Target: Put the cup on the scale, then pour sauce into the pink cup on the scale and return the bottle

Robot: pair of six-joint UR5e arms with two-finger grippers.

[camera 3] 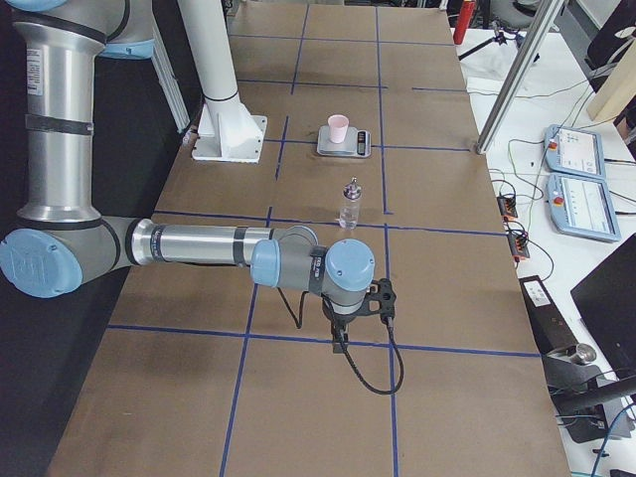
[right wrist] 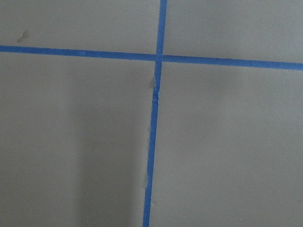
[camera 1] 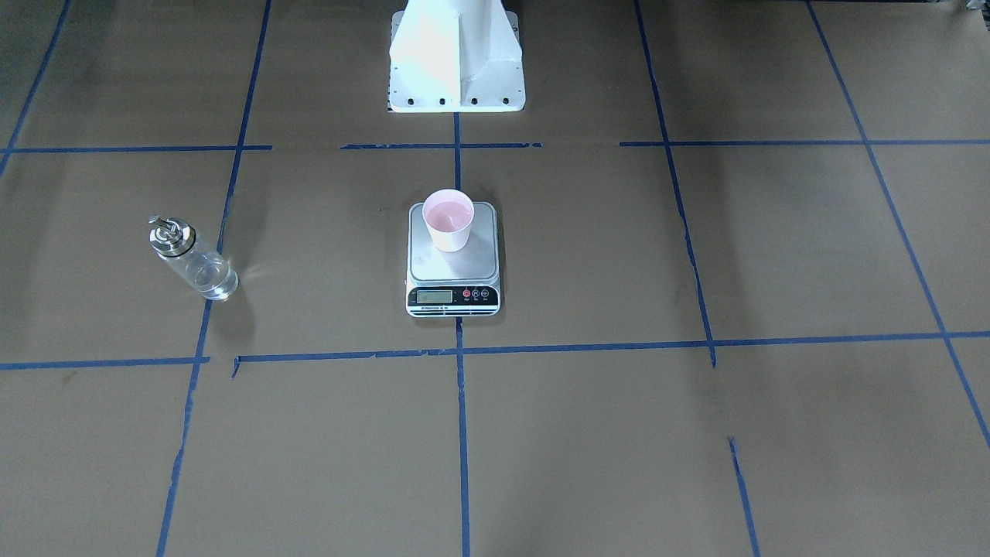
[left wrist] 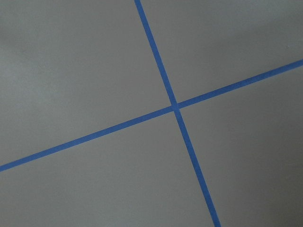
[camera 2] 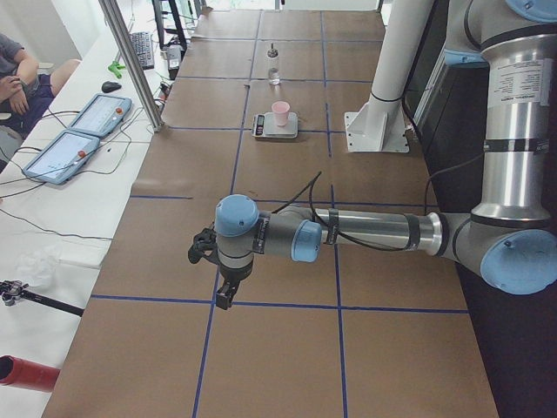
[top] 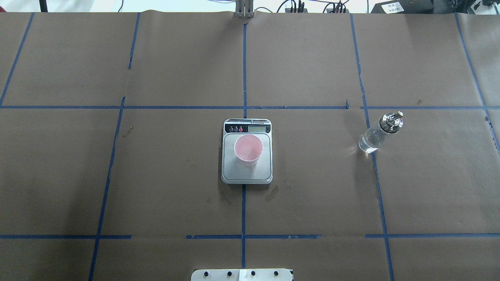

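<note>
The pale pink cup [camera 1: 448, 220] stands upright on the silver platform of the scale [camera 1: 452, 269] at the table's middle; it also shows in the overhead view [top: 248, 150]. The clear glass bottle [top: 377, 134] with its silver cap stands upright on the table on my right side, apart from the scale [top: 247, 174]. My left gripper [camera 2: 224, 292] shows only in the exterior left view, far from the scale, pointing down over the paper. My right gripper [camera 3: 340, 338] shows only in the exterior right view, short of the bottle [camera 3: 350, 204]. I cannot tell whether either is open or shut. Both wrist views show only brown paper and blue tape.
The white robot pedestal [camera 1: 456, 62] stands behind the scale. Brown paper with a blue tape grid [top: 244, 70] covers the table. Two tablets [camera 2: 87, 131] and cables lie on the side bench. A seated person [camera 2: 17, 74] is beyond it.
</note>
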